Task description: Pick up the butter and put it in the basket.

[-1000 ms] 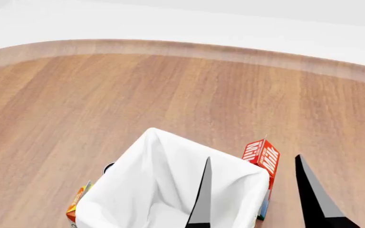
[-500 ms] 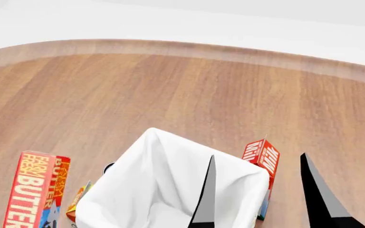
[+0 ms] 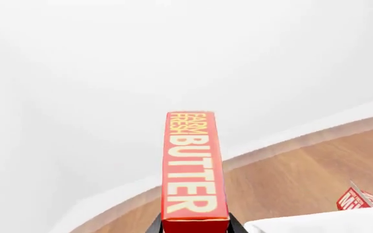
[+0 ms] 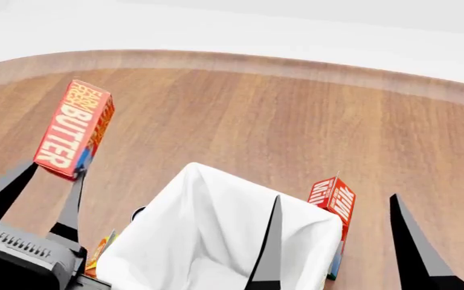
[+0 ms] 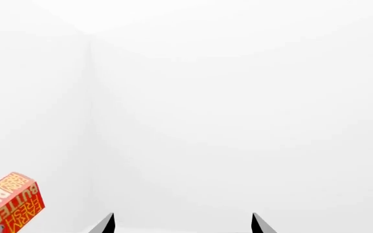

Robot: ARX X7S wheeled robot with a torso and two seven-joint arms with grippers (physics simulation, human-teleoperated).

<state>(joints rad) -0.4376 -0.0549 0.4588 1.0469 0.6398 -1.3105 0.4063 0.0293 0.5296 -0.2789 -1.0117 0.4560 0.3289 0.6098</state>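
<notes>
the left gripper [image 4: 51, 172] is closed on the near end of the butter [image 4: 74, 128], its two dark fingers pinching the box low down so that most of the length stands clear above them. the box is lifted well off the wooden table [image 4: 240, 115], out at the left of the scene, with its long axis running up and away from the robot and leaning a little to the right. in the left wrist view the butter [image 3: 194, 170] rises straight out from between the fingers, label facing the camera.

the basket [image 4: 215, 235] sits at the near middle of the table, to the right of the held box and nearer the robot. that is the relation the next move turns on: the butter has to travel right and a little back toward the robot to get over the open mouth, then go down end first, or be tipped so its length fits inside the liner. it looks high enough to pass the rim, though the pictures cannot settle this.

the right gripper [image 4: 337, 241] hangs near the basket's right side with its fingers spread wide and nothing between them. a milk carton [image 4: 333, 199] stands just beside the basket's right corner, away from the likely path.
</notes>
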